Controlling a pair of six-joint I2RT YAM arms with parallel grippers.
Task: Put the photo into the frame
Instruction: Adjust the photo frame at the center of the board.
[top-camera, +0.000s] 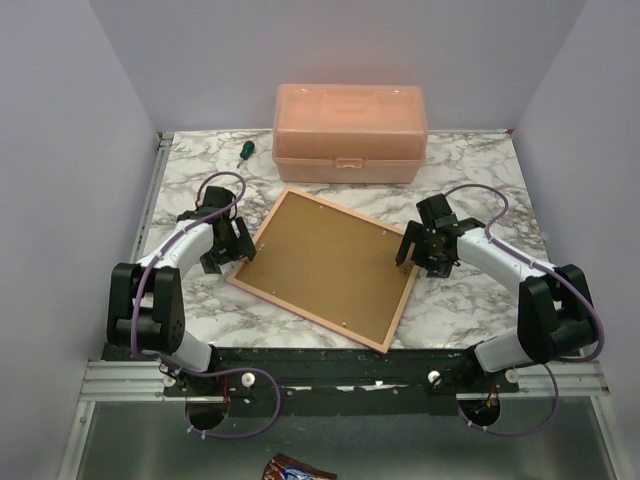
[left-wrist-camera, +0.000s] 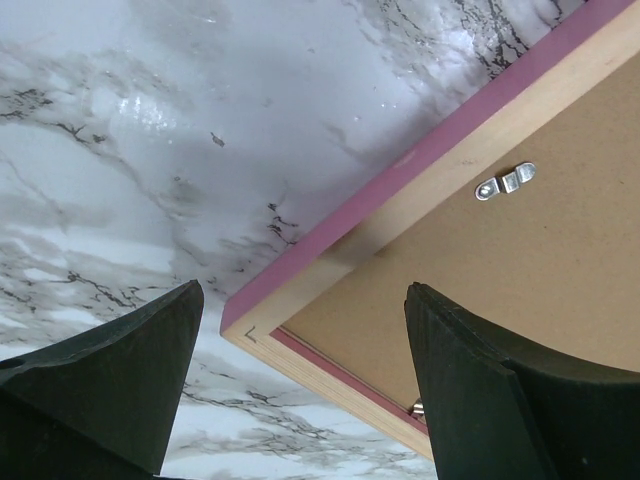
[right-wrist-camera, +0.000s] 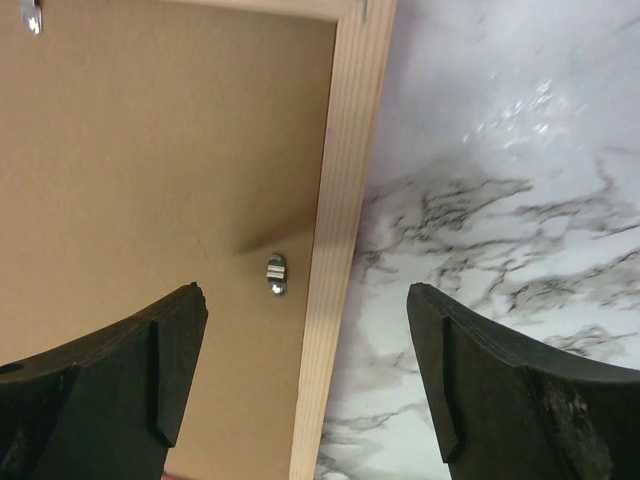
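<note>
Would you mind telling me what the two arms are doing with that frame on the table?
The frame lies face down on the marble table, its brown backing board in place. Both arms hang over it with open pincers: the left pincer at its left corner, the right pincer over its right edge. Neither holds anything, and no photo is in view.

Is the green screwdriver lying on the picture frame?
No, the screwdriver lies on the marble table left of the orange box, apart from the frame.
</note>
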